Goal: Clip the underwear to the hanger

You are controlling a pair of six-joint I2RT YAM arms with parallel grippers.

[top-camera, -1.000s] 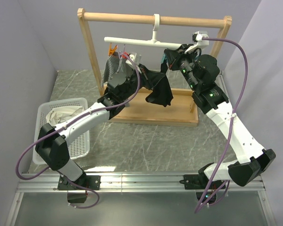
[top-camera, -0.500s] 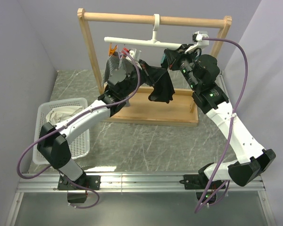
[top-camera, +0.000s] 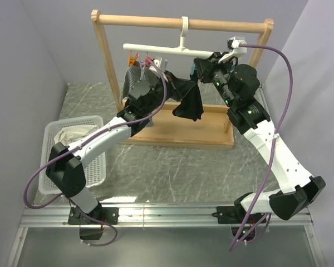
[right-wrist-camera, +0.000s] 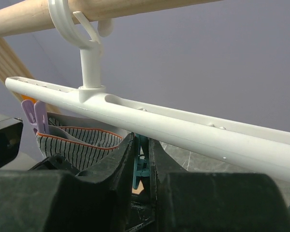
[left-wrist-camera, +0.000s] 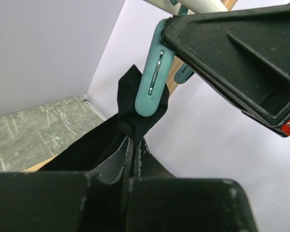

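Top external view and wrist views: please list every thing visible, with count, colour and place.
wooden rack: 1, light wood, far side of the table
hanger: 1, white, hooked on the rack's top bar
underwear: 1, black, hanging under the hanger
teal clips: at least 2, teal, on the hanger; one closed on an underwear corner
orange clip: 1, orange, hanger's left end
striped garment: 1, grey, under the hanger's left end
basket: 1, white, left on the table, cream cloth inside
table: 1, grey marble
left tool: 1, black, shut on the underwear
right tool: 1, black, just under the hanger bar
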